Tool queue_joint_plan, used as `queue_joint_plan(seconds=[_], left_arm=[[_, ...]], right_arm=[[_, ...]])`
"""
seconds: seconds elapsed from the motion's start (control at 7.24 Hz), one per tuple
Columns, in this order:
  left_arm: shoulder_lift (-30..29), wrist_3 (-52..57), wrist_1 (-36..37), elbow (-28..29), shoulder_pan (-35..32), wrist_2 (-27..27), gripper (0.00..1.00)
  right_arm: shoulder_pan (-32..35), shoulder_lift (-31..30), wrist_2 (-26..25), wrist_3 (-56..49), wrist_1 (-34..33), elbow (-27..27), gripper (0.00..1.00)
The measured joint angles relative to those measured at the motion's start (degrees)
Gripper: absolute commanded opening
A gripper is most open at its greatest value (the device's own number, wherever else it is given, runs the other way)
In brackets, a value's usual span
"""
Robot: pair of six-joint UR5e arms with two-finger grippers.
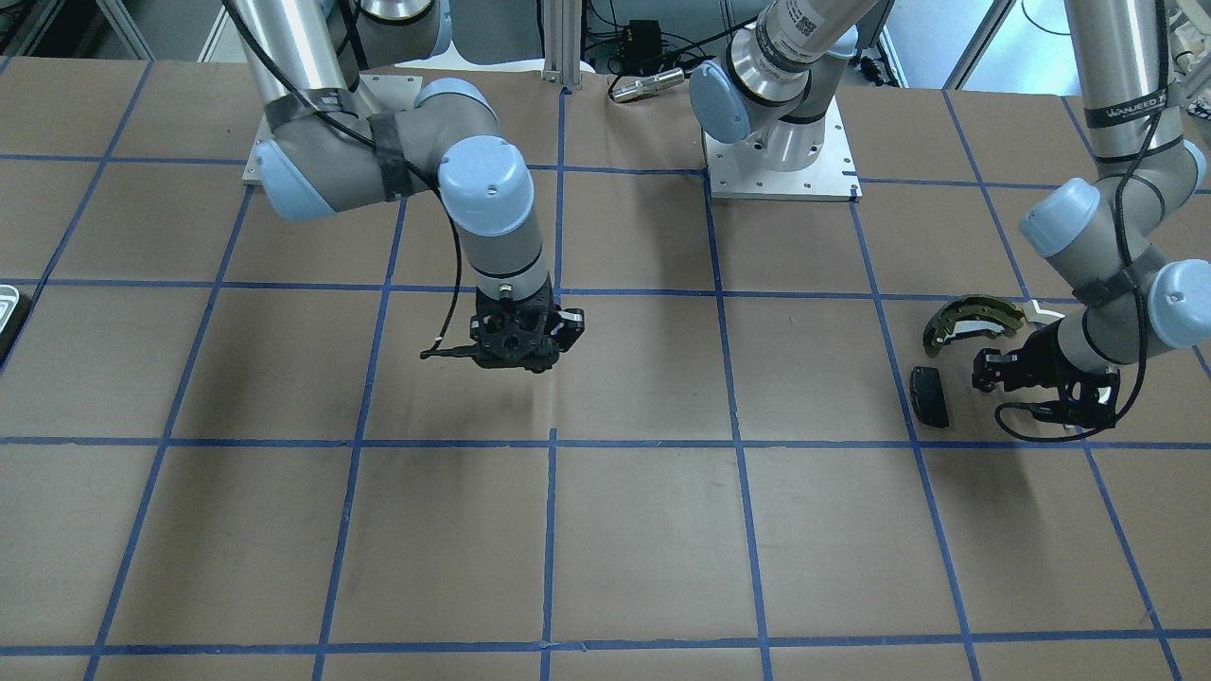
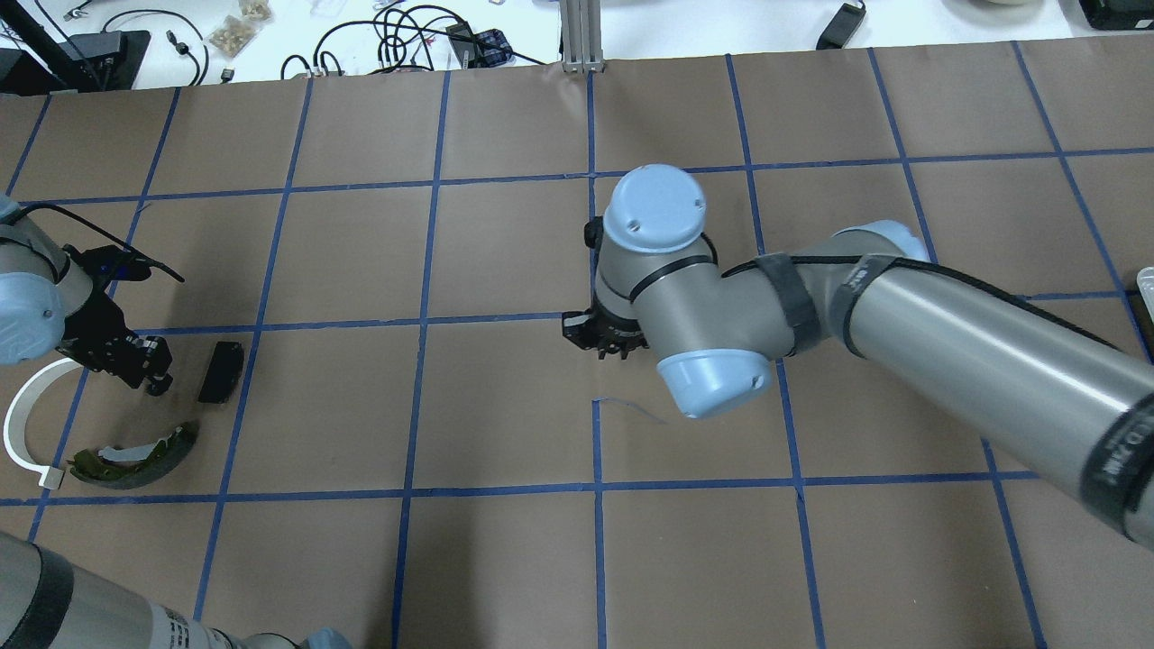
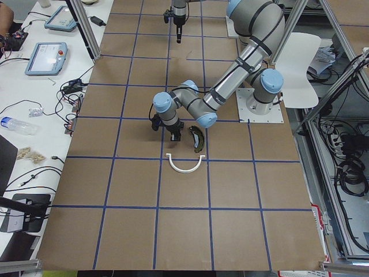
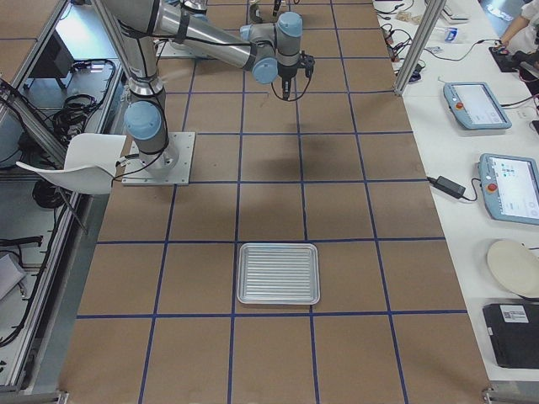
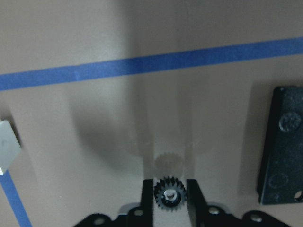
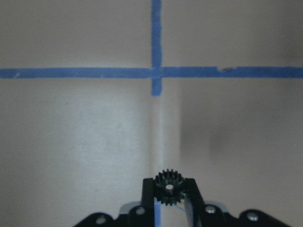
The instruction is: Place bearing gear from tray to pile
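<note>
My left gripper (image 1: 990,371) hangs low over the pile and is opening to let go of a small black bearing gear (image 5: 169,195); it also shows in the overhead view (image 2: 155,372). The pile holds an olive-and-black brake shoe (image 1: 974,317), a white arc strip (image 2: 16,424) and a black rectangular pad (image 1: 930,395), which lies just right of the fingers in the left wrist view (image 5: 283,151). My right gripper (image 1: 516,364) points down over the table's middle, shut on a second black gear (image 6: 169,187). The tray (image 4: 239,273) has a pale rim and no parts visible in it.
Brown paper with a blue tape grid covers the table. The tray's corner shows at the front view's left edge (image 1: 8,301). Operator benches with tablets and cables line the far side. The right arm's elbow (image 2: 712,379) overhangs the table's centre.
</note>
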Motion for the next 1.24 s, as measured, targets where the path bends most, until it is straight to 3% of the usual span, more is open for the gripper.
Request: queue_joint_plan(seconds=[0.14,0.28,0.55,0.83,1.24], left_arm=[[0.3,-0.4,0.0,0.3,-0.4,0.3,1.00],[0.6,-1.1,0.0,1.1,-1.5,0.4,1.00],[2.3,-3.8,-0.9,4.0,-6.0,-1.1,1.00],[4.8,-11.6,-6.2,7.9,-12.8,-2.6,1.00],[6.0,-29.5,-10.3,11.5,-28.3,-5.6,1.00]], right_arm=[[2.7,2.1,0.0,2.1,-1.8,-0.2,0.73],[3.9,3.1,0.0,2.8,-3.2,-0.2,1.00],[4.0,3.8,-1.4,1.6,-7.3,0.3,1.00],[-0.5,1.5,-1.8,-1.6,-5.9,0.4,1.00],[-11.9,-10.5,-1.3,-9.2,13.3,-1.8,1.00]])
